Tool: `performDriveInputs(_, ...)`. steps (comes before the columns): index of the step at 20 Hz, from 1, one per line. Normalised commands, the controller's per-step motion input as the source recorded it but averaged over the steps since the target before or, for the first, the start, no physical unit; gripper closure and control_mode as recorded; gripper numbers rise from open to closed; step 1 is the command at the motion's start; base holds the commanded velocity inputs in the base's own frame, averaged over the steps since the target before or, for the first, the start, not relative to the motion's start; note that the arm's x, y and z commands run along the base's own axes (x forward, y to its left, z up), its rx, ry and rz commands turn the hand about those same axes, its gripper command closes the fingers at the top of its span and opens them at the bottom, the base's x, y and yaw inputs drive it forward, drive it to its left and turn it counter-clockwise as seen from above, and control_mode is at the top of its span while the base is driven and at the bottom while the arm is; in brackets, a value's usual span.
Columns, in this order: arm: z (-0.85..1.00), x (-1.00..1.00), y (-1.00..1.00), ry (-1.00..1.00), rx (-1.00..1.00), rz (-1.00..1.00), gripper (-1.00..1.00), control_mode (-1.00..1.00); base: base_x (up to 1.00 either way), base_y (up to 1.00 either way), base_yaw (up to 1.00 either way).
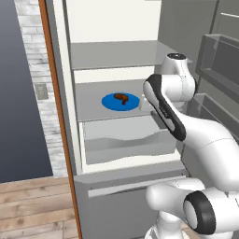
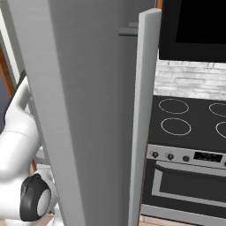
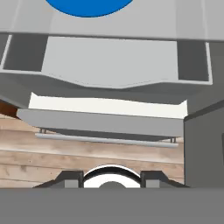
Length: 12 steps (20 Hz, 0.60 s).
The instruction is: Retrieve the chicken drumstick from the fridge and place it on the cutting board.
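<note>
Standing open in the left base view, fridge [image 1: 116, 65] with grey shelves, orange-brown side strip [image 1: 58, 116] down its left edge. Resting on the middle shelf [image 1: 88, 105], a flat blue plate [image 1: 120, 101]; lying on that plate near its centre, chicken drumstick [image 1: 121, 98], small, reddish-brown, curved. Just below the shelf, translucent grey drawer [image 1: 126, 140]. Rising from the lower right and bending toward the shelves, white arm [image 1: 186, 135], its upper links just right of the plate and covering that end of the shelf.

Blocking most of the right base view, grey fridge door [image 2: 88, 110], seen edge-on; beyond it on the right, black stovetop [image 2: 185, 123] with ring burners, and oven [image 2: 185, 181] beneath.

Looking from the hand view: blue plate edge [image 3: 87, 6] at top, drawer [image 3: 113, 65] under it, wooden floor [image 3: 65, 153] lower down. Peeking up at the bottom edge, gripper [image 3: 111, 180], fingertips [image 3: 70, 178] set well apart, nothing between them. Jaws apart, clear of plate and drumstick.
</note>
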Motion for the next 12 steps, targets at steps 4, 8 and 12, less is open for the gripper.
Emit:
performDriveInputs(4, 0.0, -0.06, 0.04, -0.14, 0.0, 0.0, -1.0, -1.0, 0.0, 0.0, 0.0)
performDriveInputs(8, 0.04, -0.21, 0.0, -0.55, 0.0, 0.0, -1.0, -1.0, 0.0, 0.0, 0.0)
performDriveInputs(12, 0.15, -0.02, 0.21, -0.48, 0.01, 0.0, -1.0, -1.0, 0.0, 0.0, 0.0)
